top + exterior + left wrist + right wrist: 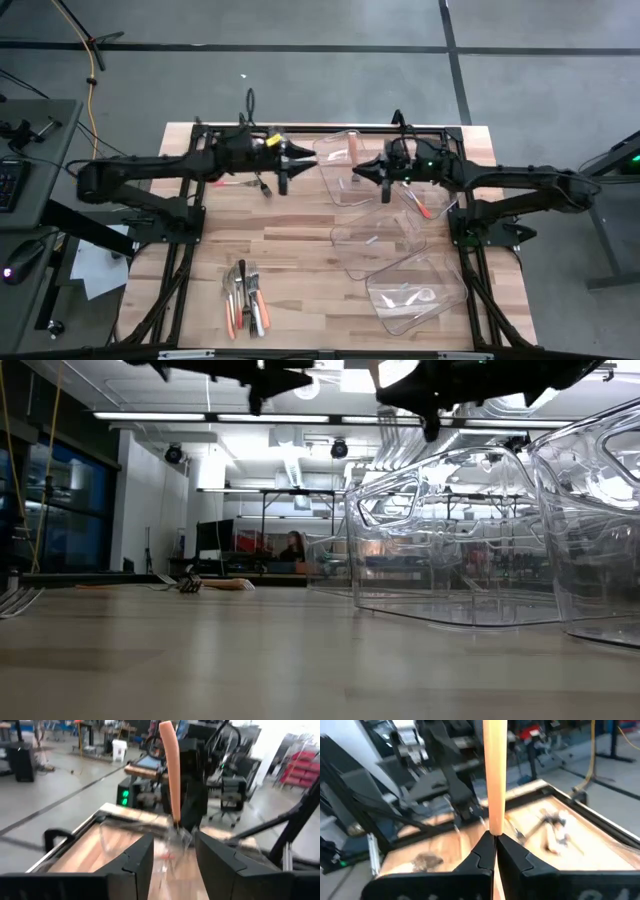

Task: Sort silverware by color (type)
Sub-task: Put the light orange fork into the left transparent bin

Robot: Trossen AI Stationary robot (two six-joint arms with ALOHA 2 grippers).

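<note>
Right tool [495, 840] clamped on orange-handled utensil [495, 775]

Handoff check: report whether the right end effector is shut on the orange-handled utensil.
Shut: the right end effector pinches the orange-handled utensil, handle upright above it.

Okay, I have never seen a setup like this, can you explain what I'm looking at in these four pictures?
It is a robot with two dark arms at a wooden table. One picture looks straight down, one looks level across the tabletop, and two come from cameras on the arms' wrists. On the table lie clear plastic bins and a pile of silverware, with a few more pieces near the far left. The right gripper has its jaws shut on an orange-handled utensil, held above the far bin. The left gripper faces it with jaws open, holding nothing.
</note>
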